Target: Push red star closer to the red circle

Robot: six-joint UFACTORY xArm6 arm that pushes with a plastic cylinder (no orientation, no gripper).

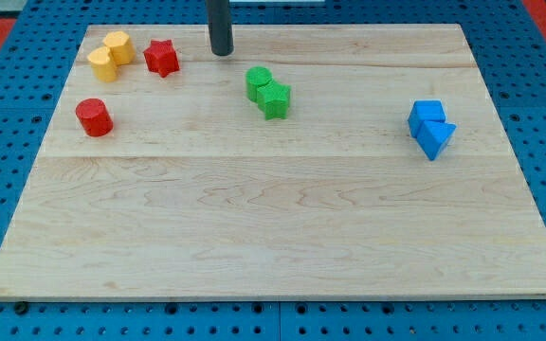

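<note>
The red star (161,58) lies near the view's top left of the wooden board (282,227). The red circle (94,117) lies below and to the left of it, a clear gap between them. My tip (221,52) rests on the board to the right of the red star, about a block's width away, not touching it.
Two yellow blocks (110,55) sit touching each other just left of the red star. A green circle (258,81) and a green star (275,98) sit together right of my tip. Two blue blocks (430,128) sit at the view's right.
</note>
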